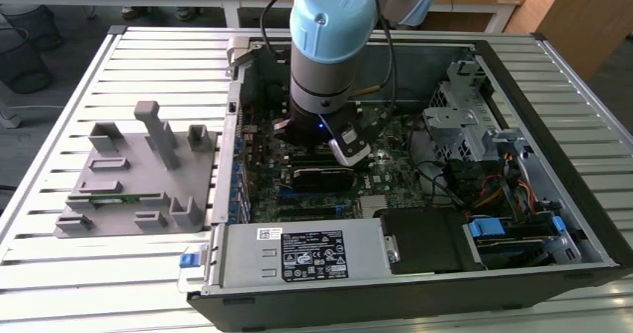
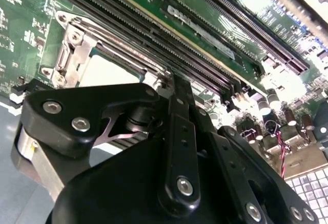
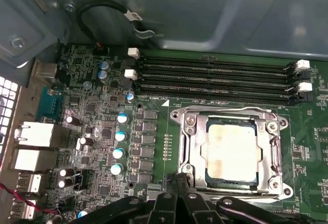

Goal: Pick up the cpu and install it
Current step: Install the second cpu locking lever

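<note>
1. Silver-white and glinting, the cpu (image 3: 230, 151) lies flat inside the metal socket frame (image 3: 273, 158) on the green motherboard (image 3: 154, 131), just beyond the pincer's black linkage in the first wrist view.
2. Black linkage bars of the pincer (image 2: 174, 147) crowd the second wrist view, where the pale chip (image 2: 105, 73) and its frame (image 2: 72, 55) sit directly ahead of the fingers (image 2: 177, 106).
3. The pincer is closed, and nothing is visibly held between the fingertips.
4. Four dark memory slots (image 3: 215, 78) with white end clips run past the far side of the socket from the pincer, empty of any stick.
5. Small blue-topped capacitors (image 3: 119, 137) stand in a row to one side of the socket, near the rear port blocks (image 3: 33, 134).
6. Seen from the exterior view, the grey-and-blue arm (image 1: 331, 44) reaches straight down into the open computer case (image 1: 554, 222), its wrist low over the board's middle.
7. Beside the case, well apart from the pincer towards the exterior view's left, a grey parts fixture (image 1: 133, 177) rests on the slatted metal table (image 1: 59, 125).
8. Nearer the camera than the pincer, the grey power supply (image 1: 296, 251) fills the case's front edge.
</note>
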